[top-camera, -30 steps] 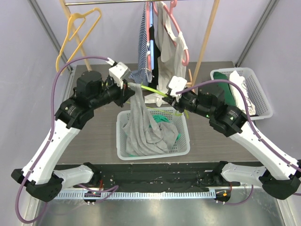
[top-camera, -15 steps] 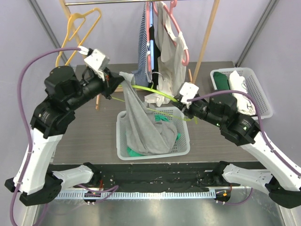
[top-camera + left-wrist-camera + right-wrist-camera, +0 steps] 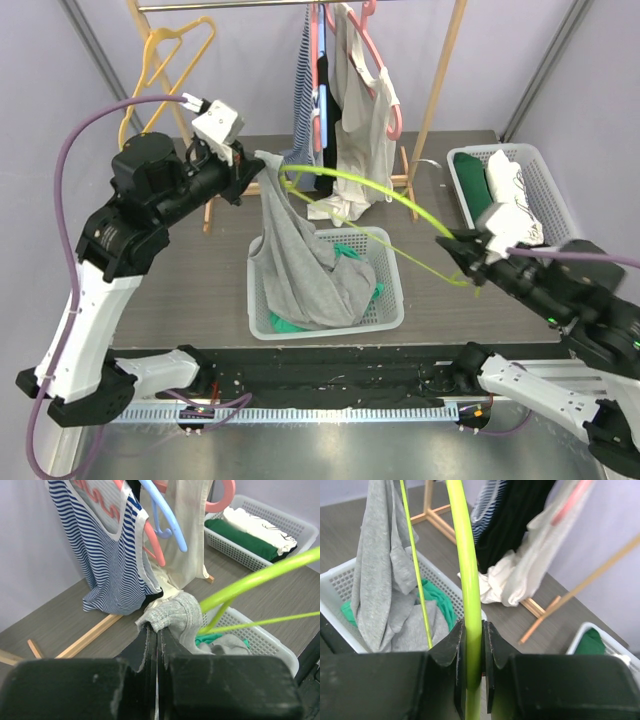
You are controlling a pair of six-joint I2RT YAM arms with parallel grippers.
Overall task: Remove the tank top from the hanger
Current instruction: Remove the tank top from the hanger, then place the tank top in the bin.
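Tank top (image 3: 290, 260): grey, hung by one strap from left gripper (image 3: 250, 178), lower half heaped in basket (image 3: 325, 330). Held high, apparently to keep the fabric taut and give hanger (image 3: 465, 555) a way out. Fingers (image 3: 140, 647) on the left pressed fully together on the strap hem. Right gripper (image 3: 458, 247) nipped narrowly on the green wire, held far right and low, probably to slide it out of the armhole. Far tip out of the strap beside left gripper, so now free.
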